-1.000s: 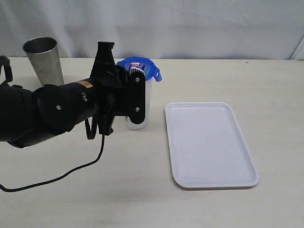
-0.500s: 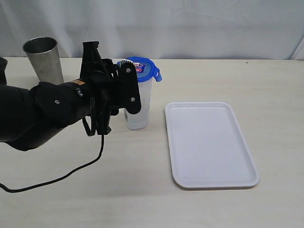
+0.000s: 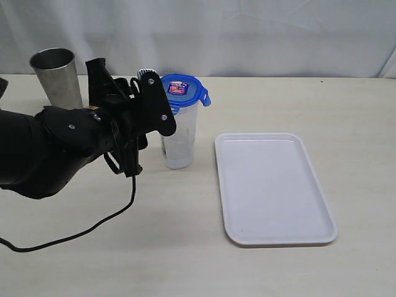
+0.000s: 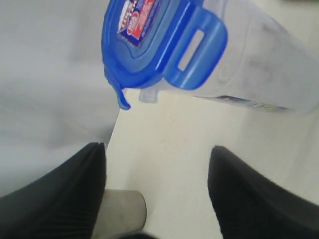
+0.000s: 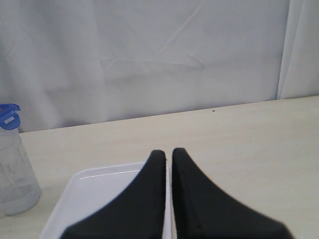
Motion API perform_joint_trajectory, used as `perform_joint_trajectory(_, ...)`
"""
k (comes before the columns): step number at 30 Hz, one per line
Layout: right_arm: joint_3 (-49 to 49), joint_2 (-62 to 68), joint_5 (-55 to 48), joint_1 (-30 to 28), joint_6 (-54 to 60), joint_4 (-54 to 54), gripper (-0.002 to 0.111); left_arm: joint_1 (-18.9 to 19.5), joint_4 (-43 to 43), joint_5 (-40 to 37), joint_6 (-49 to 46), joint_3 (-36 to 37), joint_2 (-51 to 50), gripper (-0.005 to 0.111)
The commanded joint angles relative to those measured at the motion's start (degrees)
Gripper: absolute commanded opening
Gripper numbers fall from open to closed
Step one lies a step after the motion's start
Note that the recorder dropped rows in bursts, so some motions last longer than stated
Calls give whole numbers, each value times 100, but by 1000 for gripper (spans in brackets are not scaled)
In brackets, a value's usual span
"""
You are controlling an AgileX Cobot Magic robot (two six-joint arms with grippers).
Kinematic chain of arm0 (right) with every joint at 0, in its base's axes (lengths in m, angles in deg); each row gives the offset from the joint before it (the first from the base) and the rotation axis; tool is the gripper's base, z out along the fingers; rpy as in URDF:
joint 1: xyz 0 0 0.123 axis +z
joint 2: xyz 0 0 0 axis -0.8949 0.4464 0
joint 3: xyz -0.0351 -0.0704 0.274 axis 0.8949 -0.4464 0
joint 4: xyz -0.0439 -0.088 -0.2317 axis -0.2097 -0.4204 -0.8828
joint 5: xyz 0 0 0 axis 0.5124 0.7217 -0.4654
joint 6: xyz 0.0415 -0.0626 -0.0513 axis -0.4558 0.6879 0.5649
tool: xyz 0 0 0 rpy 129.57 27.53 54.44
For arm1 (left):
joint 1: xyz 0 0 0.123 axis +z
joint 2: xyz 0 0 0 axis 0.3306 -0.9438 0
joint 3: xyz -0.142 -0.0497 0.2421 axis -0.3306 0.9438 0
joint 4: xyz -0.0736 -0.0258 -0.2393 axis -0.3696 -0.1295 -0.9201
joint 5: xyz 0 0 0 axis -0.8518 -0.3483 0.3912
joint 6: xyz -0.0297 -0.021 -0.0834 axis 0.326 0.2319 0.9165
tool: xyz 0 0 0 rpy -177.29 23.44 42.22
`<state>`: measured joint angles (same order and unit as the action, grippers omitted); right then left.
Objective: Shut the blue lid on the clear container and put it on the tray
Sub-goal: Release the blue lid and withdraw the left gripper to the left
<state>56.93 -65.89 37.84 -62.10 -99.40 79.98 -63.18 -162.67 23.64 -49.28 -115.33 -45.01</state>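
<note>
Container (image 3: 179, 139) and lid (image 3: 180, 88) now stand free on the table (image 3: 185, 247), just ahead of the left gripper (image 3: 154, 105). A second ago the jaws were around the container's body; since then they have let go and drawn back. They are spread open with nothing between them. In the left wrist view the gripper (image 4: 157, 149) shows bare table between its fingertips, with the lid (image 4: 149, 35) and container (image 4: 259, 69) beyond them.

The release reads as a regrasp or a shift to the lid, not a finished step. The lid sits on the container's mouth, but the flap (image 3: 203, 97) on the side away from the gripper sticks outward rather than lying flat against the wall. That side looks unlatched, so the closing is probably not complete. Whether the other flaps are snapped down cannot be told.

The tray (image 3: 275, 185) lies past the container, well apart from the gripper, with nothing on it. The placing has not begun. A steel cup (image 3: 57, 77) stands behind the gripper, out of the way.

The right gripper (image 5: 168, 152) is closed on nothing and points toward the tray (image 5: 99, 184) from a distance.
</note>
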Motion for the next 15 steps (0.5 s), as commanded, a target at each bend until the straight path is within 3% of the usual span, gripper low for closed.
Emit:
perform_joint_trajectory(1, -11, -31, -9, 9, -12, 1, 4, -19, -418, 358, -187, 15, 52, 58)
perform_joint_trajectory(9, -11, -31, -9, 9, -12, 1, 4, 70, -782, 1196, -176, 15, 52, 54)
perform_joint_trajectory(15, -11, -31, -9, 9, -12, 1, 4, 608, -846, 1194, 86, 15, 52, 12)
